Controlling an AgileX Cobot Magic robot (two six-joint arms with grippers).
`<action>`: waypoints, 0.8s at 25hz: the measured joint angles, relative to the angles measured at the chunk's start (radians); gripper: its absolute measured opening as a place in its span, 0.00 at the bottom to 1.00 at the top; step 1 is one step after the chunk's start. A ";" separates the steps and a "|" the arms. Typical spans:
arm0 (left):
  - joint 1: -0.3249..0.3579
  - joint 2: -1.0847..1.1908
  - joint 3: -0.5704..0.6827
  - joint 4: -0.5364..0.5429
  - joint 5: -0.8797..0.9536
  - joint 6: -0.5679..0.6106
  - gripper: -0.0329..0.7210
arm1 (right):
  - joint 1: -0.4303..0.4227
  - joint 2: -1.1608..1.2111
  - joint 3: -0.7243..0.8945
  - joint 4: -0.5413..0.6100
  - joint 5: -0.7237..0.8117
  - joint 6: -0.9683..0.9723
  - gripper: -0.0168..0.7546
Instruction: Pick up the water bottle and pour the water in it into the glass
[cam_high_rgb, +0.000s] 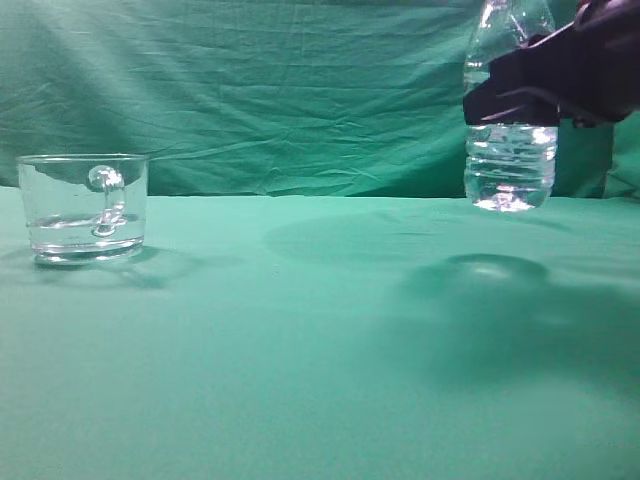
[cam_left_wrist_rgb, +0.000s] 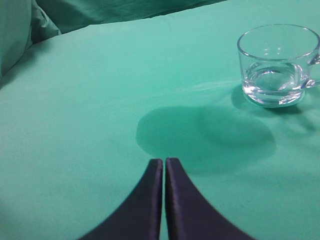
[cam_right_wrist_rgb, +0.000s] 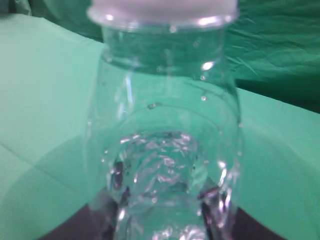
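The clear water bottle (cam_high_rgb: 509, 165) hangs upright above the green table at the right, clear water in its ribbed lower part. My right gripper (cam_high_rgb: 512, 100) holds its middle. In the right wrist view the water bottle (cam_right_wrist_rgb: 162, 125) fills the frame, dark fingers on both sides low down (cam_right_wrist_rgb: 162, 220). The glass (cam_high_rgb: 84, 208), a short clear mug with a looped handle, stands at the far left with a little water in it. It also shows in the left wrist view (cam_left_wrist_rgb: 277, 65). My left gripper (cam_left_wrist_rgb: 164, 162) is shut and empty, above the cloth, short of the glass.
A green cloth (cam_high_rgb: 300, 340) covers the table and hangs creased as a backdrop (cam_high_rgb: 300, 90). The bottle's shadow (cam_high_rgb: 490, 275) lies below it on the cloth.
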 joint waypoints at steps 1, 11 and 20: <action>0.000 0.000 0.000 0.000 0.000 0.000 0.04 | 0.000 0.030 -0.002 0.000 -0.047 -0.004 0.37; 0.000 0.000 0.000 0.000 0.000 0.000 0.04 | 0.000 0.127 -0.004 -0.006 -0.086 -0.024 0.37; 0.000 0.000 0.000 0.000 0.000 0.000 0.04 | 0.000 0.127 -0.004 0.017 -0.072 -0.024 0.69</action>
